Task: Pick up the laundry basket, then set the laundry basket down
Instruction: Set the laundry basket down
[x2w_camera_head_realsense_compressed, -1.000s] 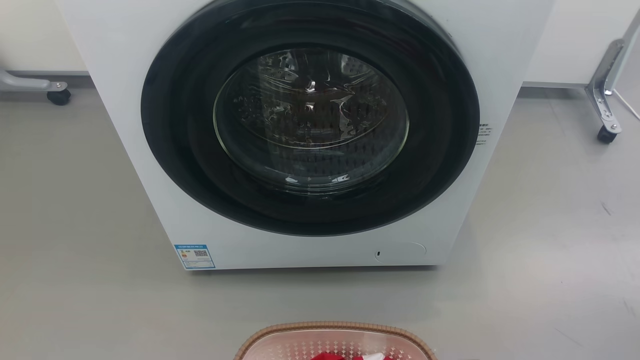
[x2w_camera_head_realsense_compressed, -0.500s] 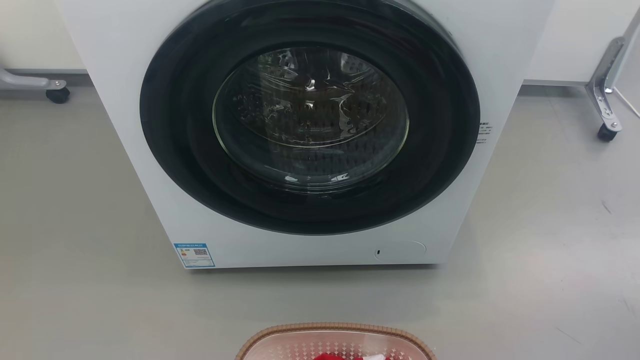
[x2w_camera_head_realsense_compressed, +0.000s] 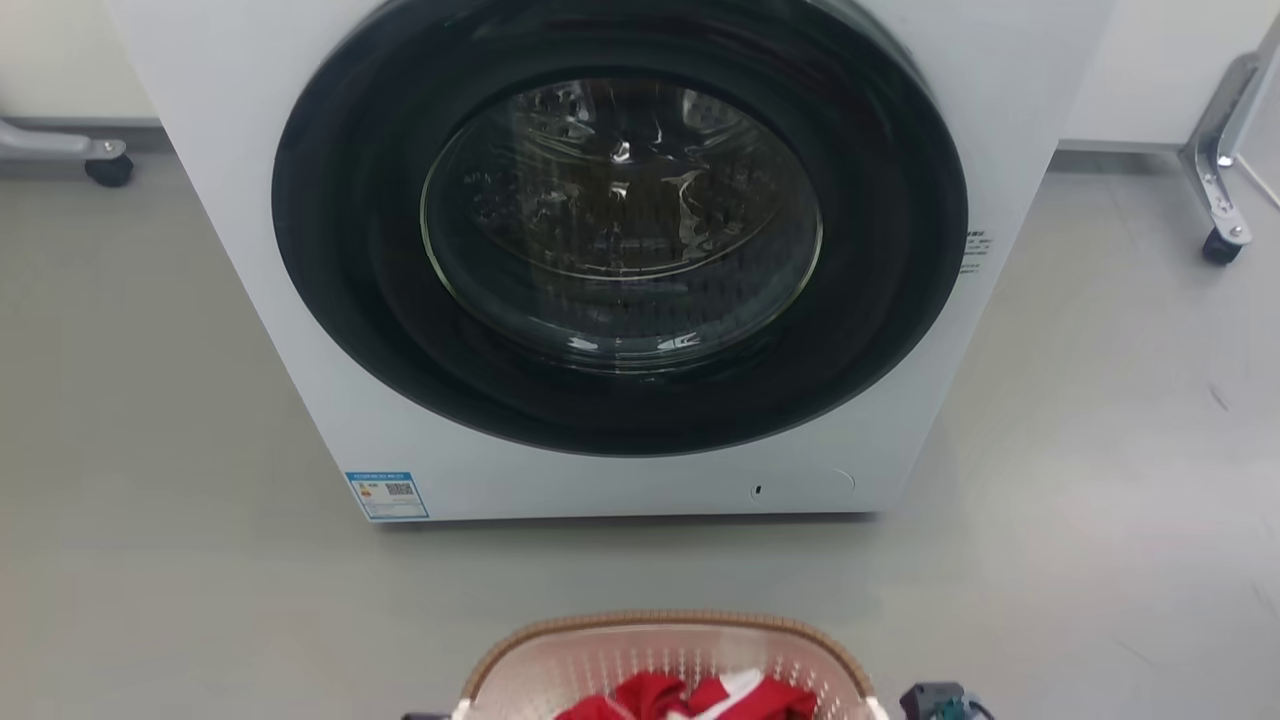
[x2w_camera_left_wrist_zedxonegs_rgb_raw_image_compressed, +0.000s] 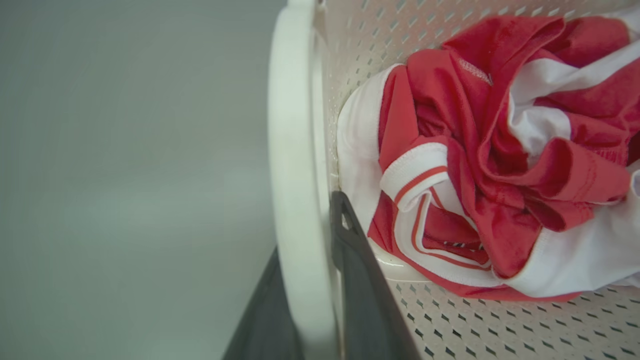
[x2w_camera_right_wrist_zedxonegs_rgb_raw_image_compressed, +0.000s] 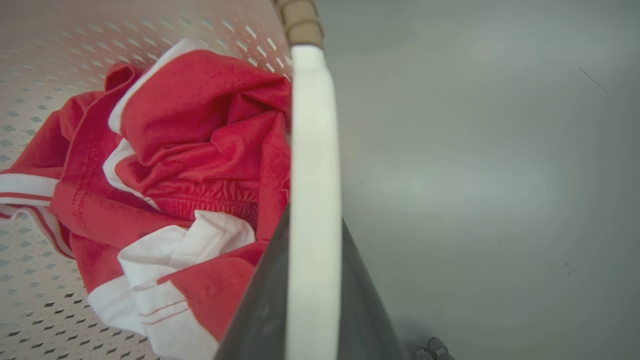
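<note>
Washer (x2w_camera_head_realsense_compressed: 640, 485): white front-loader, round door closed, ahead of the left claw (x2w_camera_left_wrist_zedxonegs_rgb_raw_image_compressed: 309, 240) and the right claw (x2w_camera_right_wrist_zedxonegs_rgb_raw_image_compressed: 315, 217), well apart from both.
Floor (x2w_camera_head_realsense_compressed: 150, 450): bare grey, outboard of each claw.
Laundry basket (x2w_camera_head_realsense_compressed: 660, 622): held between the two claws, brown rim toward the washer. Whether its base touches the floor cannot be told.
Clothes (x2w_camera_left_wrist_zedxonegs_rgb_raw_image_compressed: 475, 150): red-and-white bundle inside the basket, just inboard of each claw's inner finger.
Handles: left handle (x2w_camera_left_wrist_zedxonegs_rgb_raw_image_compressed: 292, 150) and right handle (x2w_camera_right_wrist_zedxonegs_rgb_raw_image_compressed: 312, 150) are white bars, each passing between one claw's fingers.
Grip, left claw: closed narrowly on the left handle, one finger inside the wall and one outside.
Grip, right claw: closed likewise on the right handle, fingers against both faces.
Step in hand: judged to be the set-down.
Method: lower both claws at one rate so the rim stays level. Hold firm pressure, since the smooth bars could slide. Avoid swinging toward the washer.
</note>
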